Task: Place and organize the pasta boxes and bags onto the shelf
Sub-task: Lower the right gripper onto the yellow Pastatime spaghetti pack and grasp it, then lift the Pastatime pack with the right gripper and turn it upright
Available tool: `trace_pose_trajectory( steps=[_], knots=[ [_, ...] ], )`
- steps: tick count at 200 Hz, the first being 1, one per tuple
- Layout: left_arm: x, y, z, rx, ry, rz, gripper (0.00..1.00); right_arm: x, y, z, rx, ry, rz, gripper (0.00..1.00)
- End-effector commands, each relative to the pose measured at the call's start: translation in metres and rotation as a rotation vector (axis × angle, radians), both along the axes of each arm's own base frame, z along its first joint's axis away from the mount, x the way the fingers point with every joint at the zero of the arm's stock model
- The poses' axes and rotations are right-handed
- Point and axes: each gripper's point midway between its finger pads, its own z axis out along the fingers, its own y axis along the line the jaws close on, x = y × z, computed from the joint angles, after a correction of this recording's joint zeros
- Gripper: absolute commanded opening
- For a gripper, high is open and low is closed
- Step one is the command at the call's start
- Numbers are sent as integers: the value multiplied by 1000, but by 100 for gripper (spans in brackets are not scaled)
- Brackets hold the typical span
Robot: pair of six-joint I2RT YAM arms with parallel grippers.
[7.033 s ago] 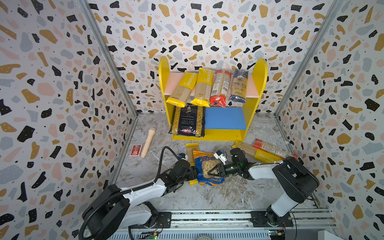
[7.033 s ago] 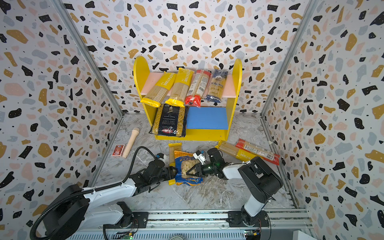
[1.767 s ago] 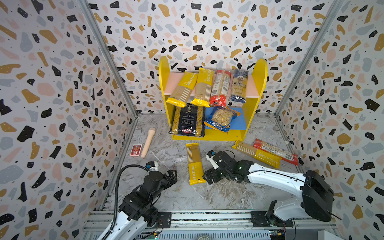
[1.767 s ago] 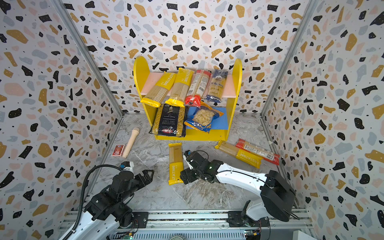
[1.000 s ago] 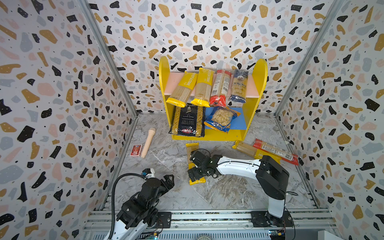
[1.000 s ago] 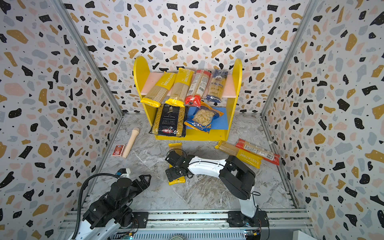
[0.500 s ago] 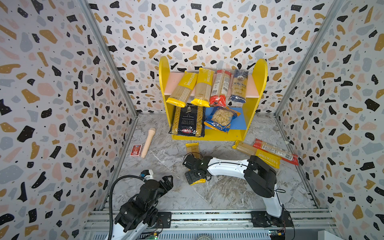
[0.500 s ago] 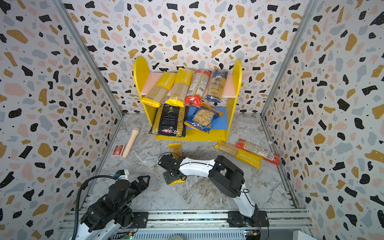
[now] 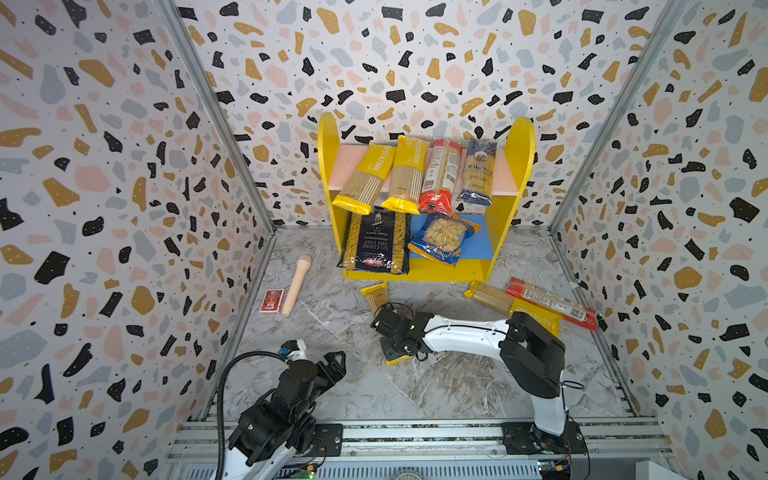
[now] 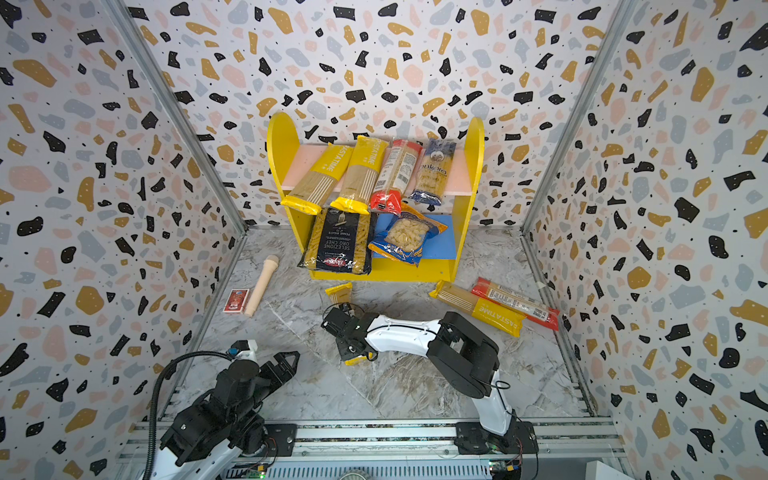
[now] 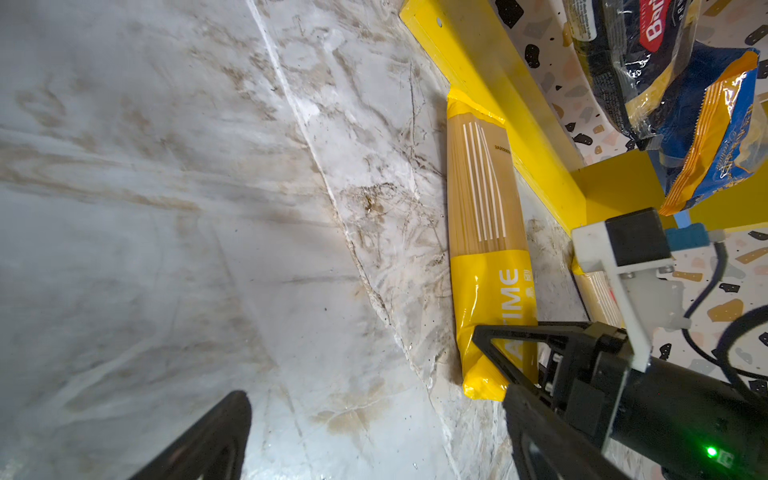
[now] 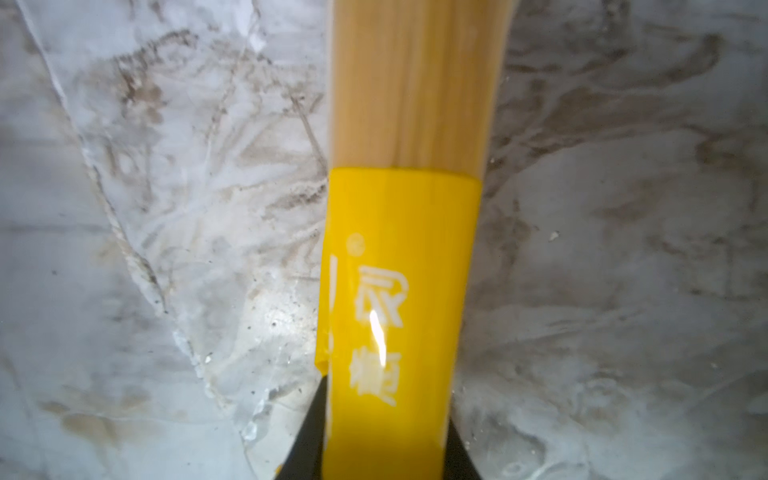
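A long yellow PASTATIME pack [image 9: 374, 293] [image 10: 340, 293] [image 12: 399, 270] lies on the floor in front of the shelf [image 9: 515, 166] [image 10: 278, 158]. My right gripper [image 9: 397, 336] [image 10: 349, 336] [image 12: 382, 436] is shut on its near half, with the black fingers [image 12: 307, 432] pressed against both sides. My left gripper [image 9: 332, 361] [image 11: 374, 436] hangs open and empty at the front left. The pink upper board carries several spaghetti packs. On the blue lower board sit the black Barilla bag [image 9: 376, 241] and a blue-orange bag [image 9: 442, 239]. Another yellow pack [image 9: 511, 307] and a red pack [image 9: 548, 303] lie at the right.
A beige wooden stick [image 9: 296, 284] and a small red card box [image 9: 272, 300] lie at the left near the wall. Speckled walls close in three sides. A metal rail [image 9: 415, 432] runs along the front edge.
My right gripper slid left over the yellow pack and closed on it. The left arm has drawn back to the front left and opened wider.
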Motion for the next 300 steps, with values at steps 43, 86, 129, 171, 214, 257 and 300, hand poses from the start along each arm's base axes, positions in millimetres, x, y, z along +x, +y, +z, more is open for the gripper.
trace_pose_trajectory(
  steps=[43, 86, 129, 171, 214, 257, 300],
  knots=[
    [5, 2, 22, 7, -53, 1, 95, -3, -64, 2, 42, 47, -104, 9],
    [11, -1, 30, 15, -63, -1, 95, 19, -106, 21, 61, -35, -198, 8],
    [18, -4, 36, 14, -77, 2, 95, 47, -139, 39, 89, -124, -275, 8],
    [26, -9, 43, 16, -82, -4, 95, 82, -162, 59, 165, -207, -356, 8],
    [36, -15, 52, 19, -96, -9, 95, 103, -173, 75, 264, -250, -383, 7],
    [41, -19, 56, 27, -93, -16, 94, 103, -168, 85, 390, -250, -353, 6],
    [40, -18, 52, 28, -84, -15, 94, 92, -171, 94, 454, -262, -355, 5]
  ],
)
